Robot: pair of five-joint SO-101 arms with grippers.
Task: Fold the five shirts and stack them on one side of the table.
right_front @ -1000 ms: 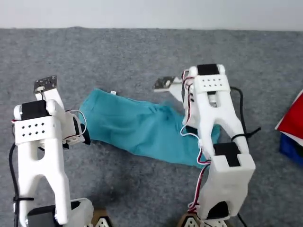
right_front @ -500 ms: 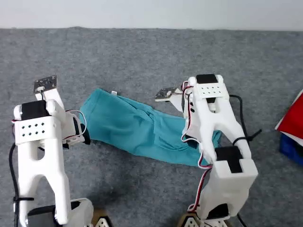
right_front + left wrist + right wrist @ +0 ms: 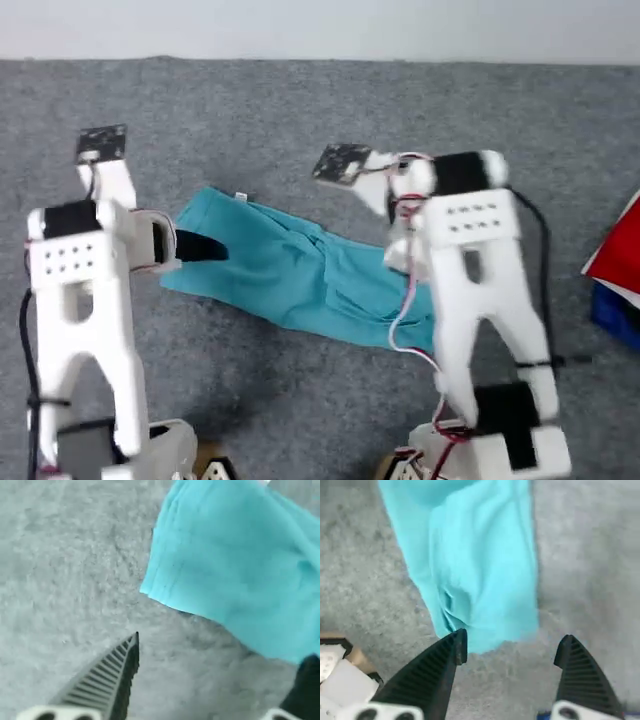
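A teal shirt (image 3: 290,270), folded into a long strip, lies slantwise across the grey carpet between the two arms. My left gripper (image 3: 195,245) hovers open at the strip's left end, one dark finger over the cloth. In the left wrist view the shirt's end (image 3: 235,560) lies just ahead of the left gripper (image 3: 222,647). The right arm (image 3: 470,230) stands over the strip's right end. In the right wrist view the right gripper (image 3: 515,636) is open, its fingers straddling the shirt's narrow end (image 3: 475,555) from above.
A red shirt (image 3: 615,250) lies on a blue one (image 3: 612,310) at the table's right edge. Grey carpet (image 3: 300,130) stretches behind the teal shirt up to the white wall. The arms' bases stand at the near edge.
The right arm has lifted, its wrist turning. The left arm has moved forward, bringing its gripper onto the shirt's left end. The shirt has barely shifted.
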